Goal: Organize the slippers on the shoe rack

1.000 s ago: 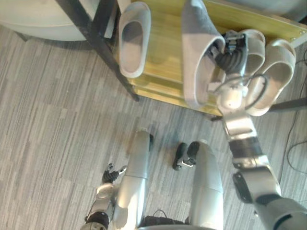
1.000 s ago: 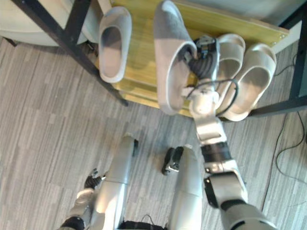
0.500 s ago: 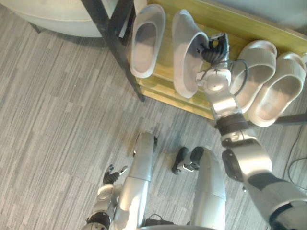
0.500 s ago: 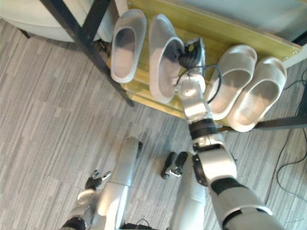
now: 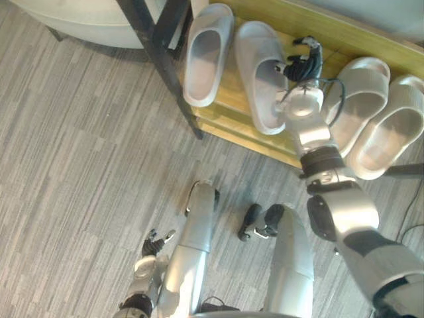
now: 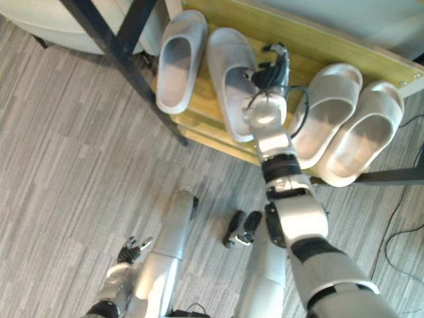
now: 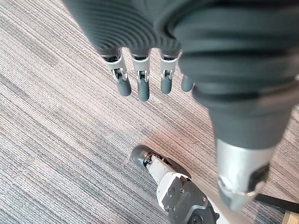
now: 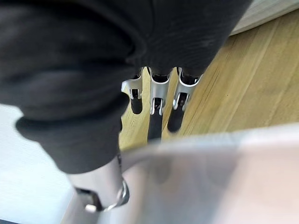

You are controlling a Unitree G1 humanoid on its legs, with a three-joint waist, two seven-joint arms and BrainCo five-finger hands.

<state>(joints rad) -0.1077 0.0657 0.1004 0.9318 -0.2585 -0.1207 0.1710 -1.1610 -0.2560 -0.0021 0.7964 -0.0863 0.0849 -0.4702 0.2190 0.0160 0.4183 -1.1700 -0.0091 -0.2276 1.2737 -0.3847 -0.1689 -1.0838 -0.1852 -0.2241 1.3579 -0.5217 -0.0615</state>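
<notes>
Two grey slippers lie side by side on the wooden shelf [image 5: 344,36] of the shoe rack: one [image 5: 205,53] at the left, the other [image 5: 260,78] just right of it, sole down. My right hand [image 5: 302,61] is at that second slipper's right edge, open, its fingers [image 8: 156,112] still partly curled over the bare wood past the slipper's rim [image 8: 210,163]. Its thumb is close to the rim; whether it touches I cannot tell. A beige pair [image 5: 361,93] [image 5: 392,132] lies further right. My left hand [image 5: 152,242] hangs open low over the carpet, its fingers [image 7: 142,86] straight.
A black slanted frame post [image 5: 165,66] of the rack stands left of the grey slippers. A large pale round object [image 5: 79,20] sits on the floor behind it. Grey striped carpet [image 5: 79,165] spreads in front of the rack.
The grey slipper, held tilted on its side a second ago, now lies flat beside the other grey one. My right hand's fingers have partly uncurled from it. The camera view has shifted.
</notes>
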